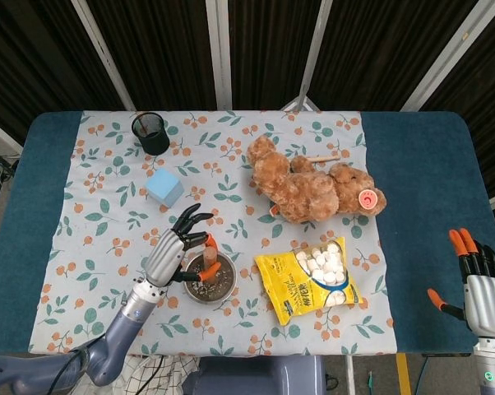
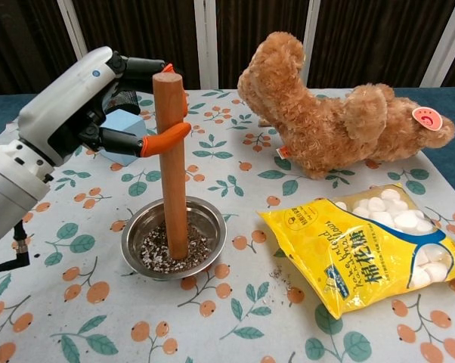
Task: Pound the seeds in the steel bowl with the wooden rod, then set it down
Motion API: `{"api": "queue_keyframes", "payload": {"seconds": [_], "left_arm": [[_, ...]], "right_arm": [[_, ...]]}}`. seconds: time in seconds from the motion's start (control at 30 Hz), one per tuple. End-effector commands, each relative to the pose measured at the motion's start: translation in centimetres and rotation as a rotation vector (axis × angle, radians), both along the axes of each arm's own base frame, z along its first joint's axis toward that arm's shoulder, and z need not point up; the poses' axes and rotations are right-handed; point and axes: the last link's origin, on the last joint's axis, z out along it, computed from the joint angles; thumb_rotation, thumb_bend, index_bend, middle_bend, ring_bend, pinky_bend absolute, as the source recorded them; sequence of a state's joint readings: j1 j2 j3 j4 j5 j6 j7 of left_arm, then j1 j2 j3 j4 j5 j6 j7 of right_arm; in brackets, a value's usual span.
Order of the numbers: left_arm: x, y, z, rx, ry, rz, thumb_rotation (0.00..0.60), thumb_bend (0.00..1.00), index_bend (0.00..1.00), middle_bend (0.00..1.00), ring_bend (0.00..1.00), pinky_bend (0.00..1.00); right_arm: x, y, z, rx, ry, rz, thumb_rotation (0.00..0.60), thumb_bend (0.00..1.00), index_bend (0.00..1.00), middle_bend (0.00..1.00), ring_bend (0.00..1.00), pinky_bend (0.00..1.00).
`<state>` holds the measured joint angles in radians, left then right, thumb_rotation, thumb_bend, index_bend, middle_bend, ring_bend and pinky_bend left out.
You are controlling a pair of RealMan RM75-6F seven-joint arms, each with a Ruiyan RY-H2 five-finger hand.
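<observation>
Now I have the round wooden rod [image 2: 171,162] pinched upright in the seeds.
Orange-tipped fingers [image 2: 165,140] of my left hand [image 2: 76,106] clamp its upper part, the others fanned; its lower end stands in the dark crushed seeds [image 2: 156,253] inside the shallow steel bowl [image 2: 205,223] on the leaf-and-berry tablecloth [image 2: 99,310]. Just right lies the yellow marshmallow bag [image 2: 371,257], the brown teddy bear [image 2: 326,121] behind. My right hand [image 1: 478,284] hovers well apart, fingers straight, slightly spread, empty.

Brown plush teddy bear [image 1: 313,188] lies on its side on the floral tablecloth [image 1: 99,206], yellow marshmallow bag [image 1: 311,278] just below it, light-blue cube [image 1: 164,188] and black mesh cup [image 1: 151,132] far left.
</observation>
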<state>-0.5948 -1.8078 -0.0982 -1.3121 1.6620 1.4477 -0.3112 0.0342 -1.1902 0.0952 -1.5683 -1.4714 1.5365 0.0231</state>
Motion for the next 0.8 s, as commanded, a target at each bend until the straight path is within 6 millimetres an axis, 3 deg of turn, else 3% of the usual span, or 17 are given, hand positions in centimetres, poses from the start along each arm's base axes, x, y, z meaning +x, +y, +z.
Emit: {"api": "queue_keyframes", "payload": {"seconds": [0.03,0.23,0.57,0.8], "left_arm": [[0.0,-0.1,-0.1,-0.002,0.001,-0.001,0.600,0.91,0.60,0.63,0.17,0.05],[0.4,0.1,0.2,0.006,-0.020,-0.007,0.600,0.91,0.60,0.63,0.17,0.05],[3.0,0.3,2.1,0.046,-0.049,-0.082,0.600,0.91,0.60,0.63,0.17,0.05],[2.8,0.1,1.9,0.041,-0.029,-0.079,0.600,0.91,0.60,0.63,0.17,0.05]], "right_arm": [[0.1,-0.1,0.1,-0.001,0.000,0.001,0.600,0.23,0.00,0.00,0.00,0.00],[0.1,-0.1,0.1,-0.001,-0.001,0.000,0.600,0.23,0.00,0.00,0.00,0.00],[0.1,-0.1,0.0,-0.001,0.000,0.002,0.600,0.23,0.00,0.00,0.00,0.00],[0.1,-0.2,0.1,0.000,0.003,0.002,0.600,0.23,0.00,0.00,0.00,0.00]]}}
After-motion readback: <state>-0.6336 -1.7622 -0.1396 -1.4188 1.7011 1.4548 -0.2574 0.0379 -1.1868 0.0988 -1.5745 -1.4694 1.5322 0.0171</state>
